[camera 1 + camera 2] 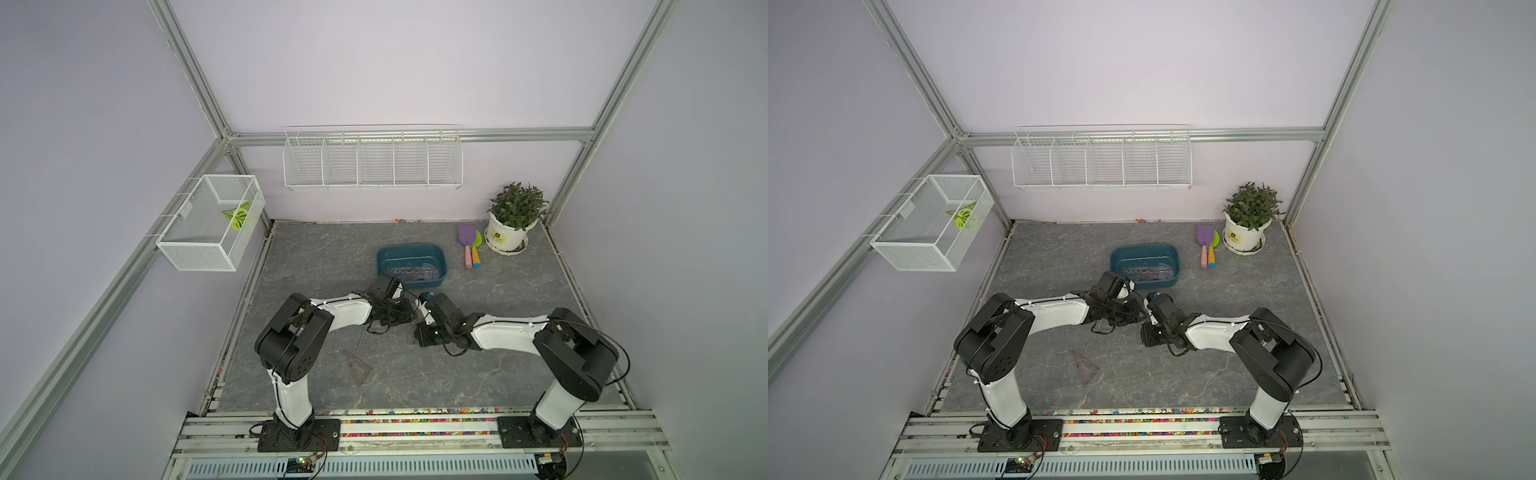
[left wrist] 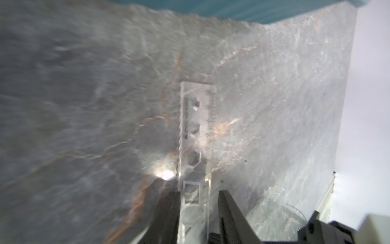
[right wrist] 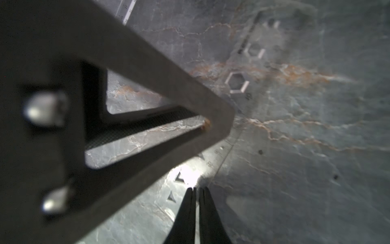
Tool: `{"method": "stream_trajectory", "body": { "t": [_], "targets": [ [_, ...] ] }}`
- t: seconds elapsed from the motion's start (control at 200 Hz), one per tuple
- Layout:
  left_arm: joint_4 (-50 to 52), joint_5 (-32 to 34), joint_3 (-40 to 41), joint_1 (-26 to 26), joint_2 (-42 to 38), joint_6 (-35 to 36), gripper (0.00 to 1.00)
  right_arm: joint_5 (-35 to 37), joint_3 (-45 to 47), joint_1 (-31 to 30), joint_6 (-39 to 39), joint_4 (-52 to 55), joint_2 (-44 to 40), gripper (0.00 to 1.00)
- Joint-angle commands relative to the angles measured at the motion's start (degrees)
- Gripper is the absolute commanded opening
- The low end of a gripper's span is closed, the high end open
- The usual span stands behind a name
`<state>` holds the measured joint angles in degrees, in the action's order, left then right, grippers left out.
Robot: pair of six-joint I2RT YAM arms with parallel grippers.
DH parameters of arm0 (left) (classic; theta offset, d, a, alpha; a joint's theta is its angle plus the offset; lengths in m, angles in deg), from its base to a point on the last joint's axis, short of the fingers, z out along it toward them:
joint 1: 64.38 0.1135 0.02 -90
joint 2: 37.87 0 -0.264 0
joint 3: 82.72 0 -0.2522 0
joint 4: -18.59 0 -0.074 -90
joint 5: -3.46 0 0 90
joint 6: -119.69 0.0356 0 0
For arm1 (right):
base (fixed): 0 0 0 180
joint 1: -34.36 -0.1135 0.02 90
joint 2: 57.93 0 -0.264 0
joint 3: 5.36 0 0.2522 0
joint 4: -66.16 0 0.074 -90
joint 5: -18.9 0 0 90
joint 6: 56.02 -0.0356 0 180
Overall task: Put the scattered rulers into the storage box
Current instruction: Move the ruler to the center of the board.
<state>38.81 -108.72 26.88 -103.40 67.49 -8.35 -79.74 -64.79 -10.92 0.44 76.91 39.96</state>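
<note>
Left gripper (image 2: 198, 193) straddled clear ruler (image 2: 196, 126), clamp unclear, right gripper (image 3: 196, 189) closed over same ruler, storage box (image 1: 411, 252) nearby

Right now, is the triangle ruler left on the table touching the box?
Apart. In both top views the triangle ruler lies flat near the front, and a wide stretch of table separates it from the box.

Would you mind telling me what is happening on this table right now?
The left gripper straddles a clear straight ruler lying flat on the table near the teal storage box; whether it grips is unclear. The right gripper, shut, sits close to the same ruler. Several rulers already lie in the box; a brown triangle lies loose on the table.
</note>
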Motion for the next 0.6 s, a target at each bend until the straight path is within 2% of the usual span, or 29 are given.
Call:
{"method": "stream_trajectory", "body": {
  "t": [0.0,0.205,0.595],
  "targets": [
    [4.2,-0.5,2.9,-0.7,1.2,-0.7,0.36,0.4,0.2,0.6,0.3,0.1,0.5,0.12],
    [4.2,0.1,6.2,2.3,-4.9,-2.0,0.36,-1.1,1.5,3.8,-0.4,-0.9,-2.8,0.12],
    [2.9,-6.8,6.6,2.5,-2.9,-0.7,0.36,-3.0,-2.2,4.8,-3.7,-3.9,1.1,0.1]
  ]
}}
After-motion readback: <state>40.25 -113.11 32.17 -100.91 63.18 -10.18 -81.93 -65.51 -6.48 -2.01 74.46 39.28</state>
